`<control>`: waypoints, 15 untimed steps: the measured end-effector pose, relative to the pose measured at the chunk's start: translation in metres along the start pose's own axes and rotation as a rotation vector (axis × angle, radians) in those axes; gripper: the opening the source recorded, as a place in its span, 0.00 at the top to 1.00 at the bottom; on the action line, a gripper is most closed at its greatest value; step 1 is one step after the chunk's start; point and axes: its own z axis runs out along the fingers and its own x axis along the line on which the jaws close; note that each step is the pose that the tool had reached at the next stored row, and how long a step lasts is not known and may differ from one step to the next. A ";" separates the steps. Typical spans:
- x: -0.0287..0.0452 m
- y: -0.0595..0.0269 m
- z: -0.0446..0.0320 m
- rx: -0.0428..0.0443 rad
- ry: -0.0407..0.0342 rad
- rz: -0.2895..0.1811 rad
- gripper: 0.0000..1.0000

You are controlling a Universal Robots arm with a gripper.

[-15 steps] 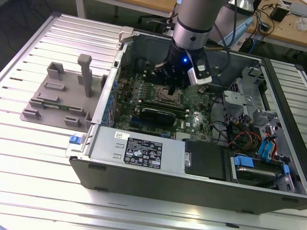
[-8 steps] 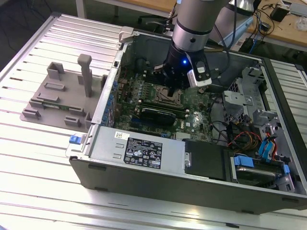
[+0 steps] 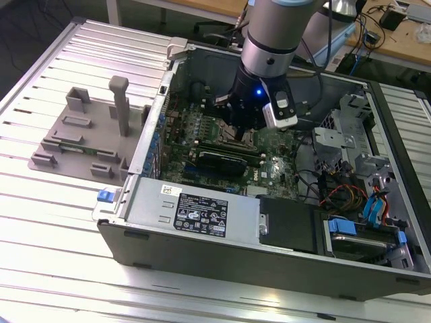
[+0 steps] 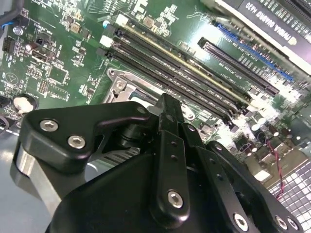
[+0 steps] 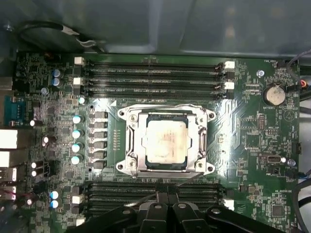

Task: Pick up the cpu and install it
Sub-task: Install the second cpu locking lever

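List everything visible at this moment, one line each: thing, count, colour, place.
cpu: one, silver top, lying in the socket frame on the motherboard.
socket frame: one, metal, around the cpu.
motherboard: one, green, inside the computer case.
memory slots: two banks, black, on opposite sides of the socket.
computer case: one, dark grey, open on the slatted table.
grey fixture: one, on the table at the exterior view's left.
gripper: one, black, above the motherboard beside the socket.
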 end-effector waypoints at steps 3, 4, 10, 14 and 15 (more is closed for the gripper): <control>0.0012 -0.0012 0.0004 -0.0006 0.0008 -0.036 0.89; 0.0024 -0.0012 0.0007 -0.0006 0.0010 -0.041 0.89; 0.0155 -0.0010 0.0054 -0.0008 0.0011 -0.047 0.89; 0.0226 -0.0011 0.0105 -0.0020 0.0006 -0.047 0.89; 0.0252 -0.0012 0.0125 -0.0026 0.0002 -0.047 0.89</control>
